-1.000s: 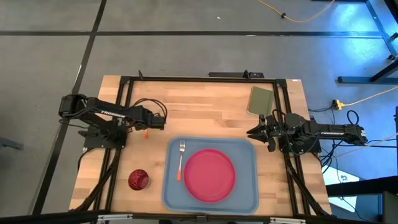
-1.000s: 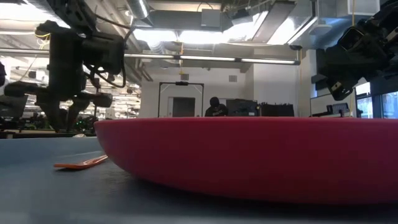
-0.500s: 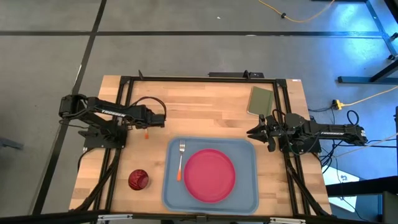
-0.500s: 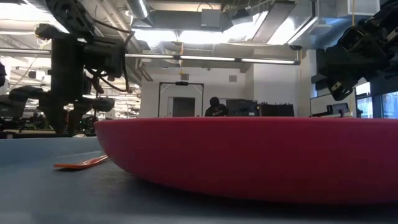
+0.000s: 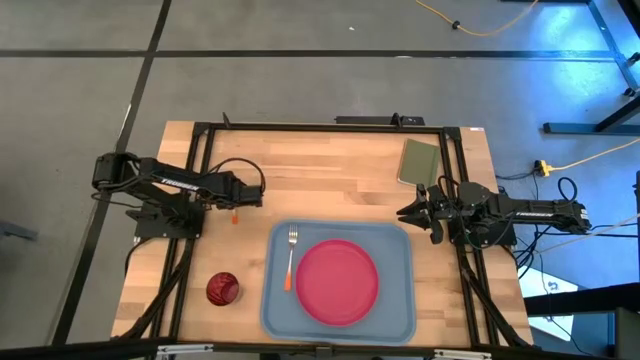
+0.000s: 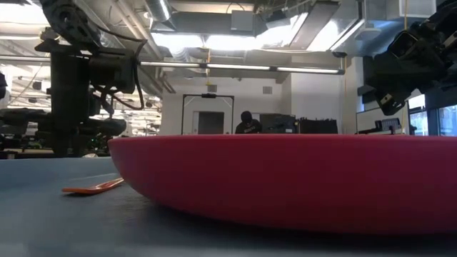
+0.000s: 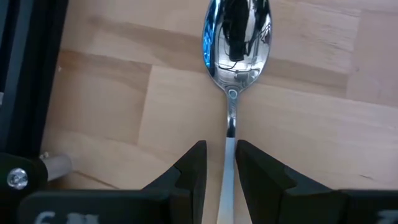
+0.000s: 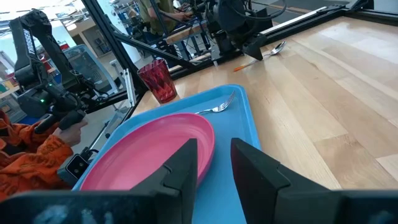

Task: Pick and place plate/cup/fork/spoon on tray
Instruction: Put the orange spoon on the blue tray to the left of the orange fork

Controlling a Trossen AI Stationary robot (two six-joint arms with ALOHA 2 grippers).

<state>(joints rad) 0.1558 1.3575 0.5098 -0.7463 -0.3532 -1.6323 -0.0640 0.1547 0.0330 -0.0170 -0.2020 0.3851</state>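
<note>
Seen from above, a wooden worktop (image 5: 330, 170) carries a light blue-grey tray (image 5: 338, 281) at about 6 o'clock. On the tray lies a round pink-red plate (image 5: 338, 282), at about the tray's middle. The fork (image 5: 291, 257) lies on the tray just beside the plate at the plate's 9 o'clock, prongs pointing to 12 o'clock, orange handle toward 6 o'clock. The maroon cup (image 5: 223, 289) stands on the bare wood off the tray, at about 8 o'clock of the worktop. A small olive-green pad (image 5: 420, 162) lies near the 1 o'clock corner.

The left hand (image 5: 252, 195) reaches in from 9 o'clock and sits low over the wood, above the tray's 11 o'clock corner. In the left wrist view, its two fingers (image 7: 191, 169) stand slightly apart on either side of the thin handle of the spoon (image 7: 236, 37), which lies flat on the wood with its shiny bowl pointing away from the hand. Whether the fingers press the handle cannot be told.

The right hand (image 5: 412, 212) waits at 3 o'clock, beside the tray's 1 o'clock corner. Its fingers (image 8: 252, 168) are spread and hold nothing.

The right wrist view shows a person's orange sleeve (image 8: 28, 165) beyond the worktop.
</note>
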